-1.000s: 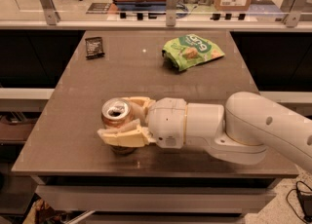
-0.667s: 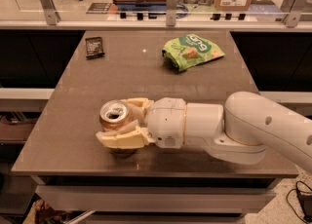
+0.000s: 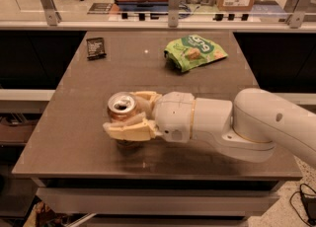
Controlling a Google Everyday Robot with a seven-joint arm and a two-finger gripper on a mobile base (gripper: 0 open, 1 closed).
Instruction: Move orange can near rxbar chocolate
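Note:
The orange can (image 3: 121,108) stands upright on the brown table (image 3: 64,137) near its front, silver top and pull-tab showing. My gripper (image 3: 129,114) reaches in from the right and is shut on the can, one cream finger (image 3: 129,130) in front of it and the other behind. The can's lower body is hidden by the front finger. The rxbar chocolate (image 3: 95,48), a small black wrapper, lies flat at the far left corner of the table, well apart from the can.
A green snack bag (image 3: 194,52) lies at the far right of the table. My white arm (image 3: 247,125) stretches across the front right. A glass rail with metal posts (image 3: 172,1) borders the far edge. Dark gaps flank the table on both sides.
The gripper and the can have shifted slightly right and a little toward the far side. The rxbar and the green bag have not moved.

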